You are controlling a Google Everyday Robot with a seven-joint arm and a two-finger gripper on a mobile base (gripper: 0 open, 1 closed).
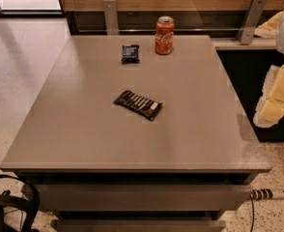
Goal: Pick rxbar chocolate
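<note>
The rxbar chocolate (138, 105) is a long flat black wrapper with rows of white lettering and a pale patch at its right end. It lies flat near the middle of the grey table (84, 139), turned at a slant. My gripper (273, 105), white and pale yellow, hangs at the right edge of the view, beyond the table's right side and well to the right of the bar. It holds nothing that I can see.
A smaller squarish dark blue packet (130, 53) lies at the back of the table. A red Coca-Cola can (164, 35) stands upright to its right. A wooden wall with metal brackets runs behind. Black cables (16, 197) lie at the lower left, a power strip (270, 194) at the lower right.
</note>
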